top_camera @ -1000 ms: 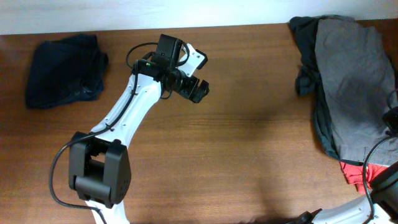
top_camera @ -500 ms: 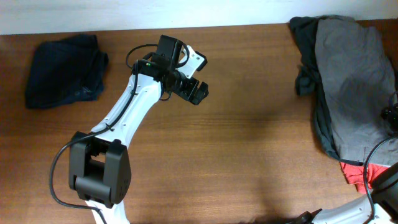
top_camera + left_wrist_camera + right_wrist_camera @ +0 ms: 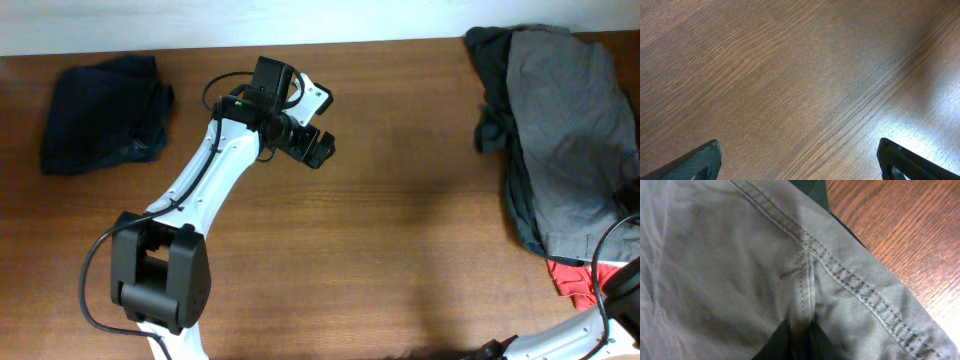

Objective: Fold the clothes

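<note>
Left gripper: the jaws stand wide apart and hold nothing. Its fingertips sit at the lower corners of the wrist view, above the bare wooden table. In the overhead view the left gripper points toward the table centre. The arm rises from its base at the near edge and extends diagonally to the far side.

Right gripper: the dark fingers are close together, with a puckered ridge of the shorts pinched between them where stitched seams meet.

The shorts lie at the far right on a dark green garment, beside a red garment. A navy garment lies at the far left.
</note>
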Controlling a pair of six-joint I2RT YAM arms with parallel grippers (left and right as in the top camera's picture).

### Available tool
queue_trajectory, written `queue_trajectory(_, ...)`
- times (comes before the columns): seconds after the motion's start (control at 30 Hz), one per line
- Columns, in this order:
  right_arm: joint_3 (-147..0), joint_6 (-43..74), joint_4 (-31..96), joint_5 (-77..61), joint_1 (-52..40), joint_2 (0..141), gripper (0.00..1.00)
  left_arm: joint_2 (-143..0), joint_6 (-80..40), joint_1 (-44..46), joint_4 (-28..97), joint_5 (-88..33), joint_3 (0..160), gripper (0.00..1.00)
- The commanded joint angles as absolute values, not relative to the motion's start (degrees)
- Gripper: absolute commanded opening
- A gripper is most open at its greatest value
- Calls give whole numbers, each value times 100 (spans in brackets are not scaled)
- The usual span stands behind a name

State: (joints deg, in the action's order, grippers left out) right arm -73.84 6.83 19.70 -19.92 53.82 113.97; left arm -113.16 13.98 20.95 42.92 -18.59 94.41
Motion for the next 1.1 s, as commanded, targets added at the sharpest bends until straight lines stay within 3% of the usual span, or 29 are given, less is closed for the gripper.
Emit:
queue_trajectory(0.0, -7784, 952, 2056, -2536, 5402, 11480, 8, -11314, 1509, 2097, 4296, -1857, 9564, 99)
queue_trajectory(0.03, -7898, 954, 2150, -2738, 5400, 11476, 4, -11314, 1509, 2097, 4296, -1857, 9564, 99)
queue_trajectory(0.17, -8648, 952, 2871, -3669, 5304, 11445, 4, -11312, 1507, 2095, 4296, -1859, 9590, 99)
queue_trajectory(0.43, -10099, 502, 4569, -4187, 4501, 11319, 4, -11279, 1463, 1970, 4768, -1857, 10210, 99)
queue_trajectory(0.63, -10621, 469, 5290, -4202, 3210, 11153, 4, -11279, 1461, 1649, 5540, -1859, 11113, 99)
queue_trajectory(1.07, -10619, 569, 4836, -3516, -657, 11096, 4, -11275, 1444, -30, 6488, -1861, 12254, 99)
